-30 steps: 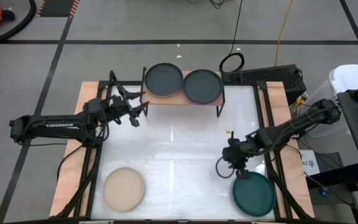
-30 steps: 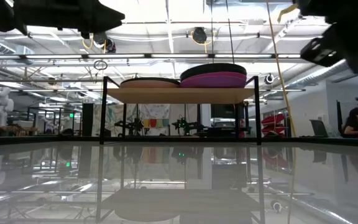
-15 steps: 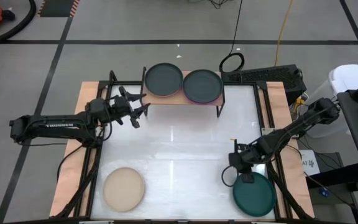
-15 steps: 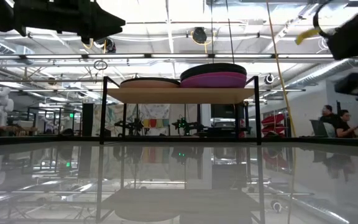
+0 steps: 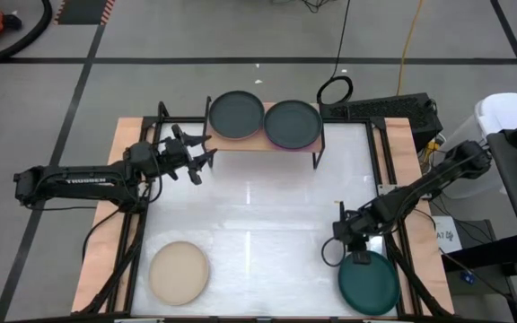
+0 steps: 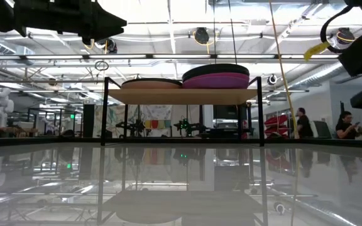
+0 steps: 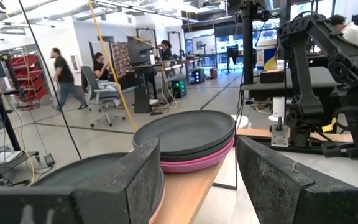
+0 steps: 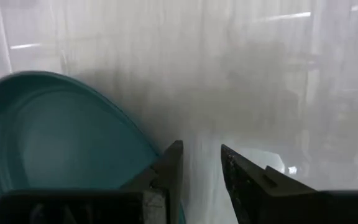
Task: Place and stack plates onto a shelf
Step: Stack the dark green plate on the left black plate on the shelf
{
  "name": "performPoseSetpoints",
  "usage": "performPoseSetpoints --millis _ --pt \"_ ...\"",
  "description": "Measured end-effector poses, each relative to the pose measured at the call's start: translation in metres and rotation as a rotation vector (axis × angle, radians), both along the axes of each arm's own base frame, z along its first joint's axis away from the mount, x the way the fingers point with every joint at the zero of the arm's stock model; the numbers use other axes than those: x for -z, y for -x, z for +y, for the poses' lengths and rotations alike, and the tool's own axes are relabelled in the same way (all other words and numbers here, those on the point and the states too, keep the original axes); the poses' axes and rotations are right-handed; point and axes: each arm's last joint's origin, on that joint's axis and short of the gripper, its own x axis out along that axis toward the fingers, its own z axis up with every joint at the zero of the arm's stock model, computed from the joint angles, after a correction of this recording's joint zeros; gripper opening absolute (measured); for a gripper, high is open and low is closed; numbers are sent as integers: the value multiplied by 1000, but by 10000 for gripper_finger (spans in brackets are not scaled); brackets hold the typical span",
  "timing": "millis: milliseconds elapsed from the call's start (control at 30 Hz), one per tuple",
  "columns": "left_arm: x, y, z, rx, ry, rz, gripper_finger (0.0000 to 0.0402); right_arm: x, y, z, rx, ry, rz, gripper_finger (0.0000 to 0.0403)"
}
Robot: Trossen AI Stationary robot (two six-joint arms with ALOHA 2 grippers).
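Note:
On the shelf (image 5: 267,144) two plate stacks rest. The left stack (image 5: 236,115) has a charcoal plate on top. The right stack (image 5: 293,123) has a dark plate over a purple one (image 7: 197,163). A dark teal plate (image 5: 368,283) lies flat at the table's near right, and a beige plate (image 5: 179,271) at the near left. My right gripper (image 8: 202,171) hovers at the teal plate's far rim (image 8: 135,134), open by a narrow gap. One finger is above the rim and one above the table. My left gripper (image 5: 200,160) waits half open beside the shelf's left end.
The shelf's black legs (image 5: 317,160) stand on the white table near its far edge. Black frame rails (image 5: 393,179) run along both table sides. The middle of the table (image 5: 258,215) holds nothing. People move about in the room behind (image 6: 300,122).
My right gripper has moved toward the table's near edge and downward, arriving at the teal plate's far rim. The teal plate has shifted slightly; the other plates have stayed where they were.

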Motion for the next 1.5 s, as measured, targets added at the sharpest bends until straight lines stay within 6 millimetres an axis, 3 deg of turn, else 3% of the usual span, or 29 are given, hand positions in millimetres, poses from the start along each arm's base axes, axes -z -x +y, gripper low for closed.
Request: performPoseSetpoints --millis 700,1167,1500 --pt "6 -1 0 0 14 64 218 -13 4 7 27 -120 -51 94" --pt "8 -1 0 0 21 82 218 42 34 -5 72 -101 55 92" --pt "8 -1 0 0 20 75 218 38 26 -3 49 -115 -44 8"
